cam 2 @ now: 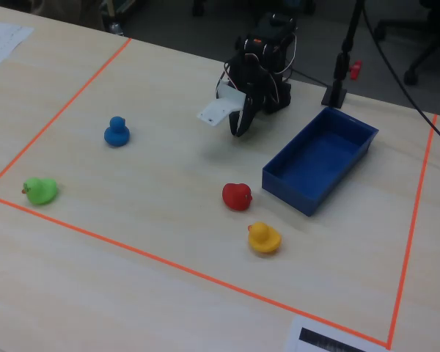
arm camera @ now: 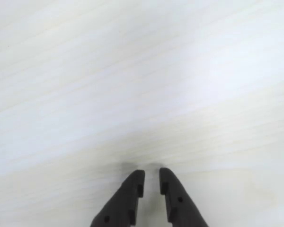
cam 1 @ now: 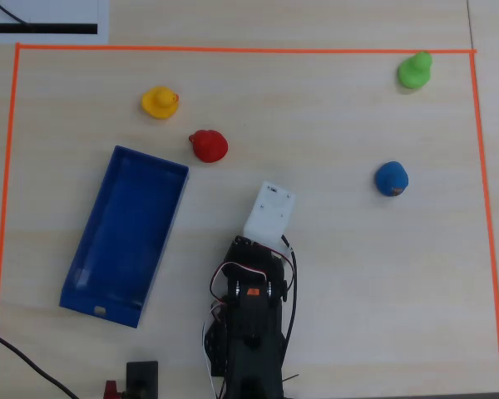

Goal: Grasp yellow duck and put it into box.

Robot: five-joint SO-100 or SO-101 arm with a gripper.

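Note:
The yellow duck [cam 1: 160, 102] stands on the pale wooden table at the upper left in the overhead view, and near the front in the fixed view [cam 2: 264, 238]. The blue open box [cam 1: 121, 241] lies empty below the duck in the overhead view; in the fixed view [cam 2: 319, 158] it lies beyond the duck. My gripper [arm camera: 151, 172] hangs over bare table, its jaws nearly together with nothing between them. In the fixed view the gripper [cam 2: 240, 130] is left of the box and well behind the duck. The wrist view shows no duck and only a bit of the box's edge.
A red duck [cam 1: 208, 145] sits between the yellow duck and the arm, close to the box's corner. A blue duck [cam 1: 392, 179] and a green duck [cam 1: 415, 70] stand on the right in the overhead view. Orange tape [cam 1: 233, 48] frames the work area. A white camera mount [cam 1: 270, 212] covers the gripper from above.

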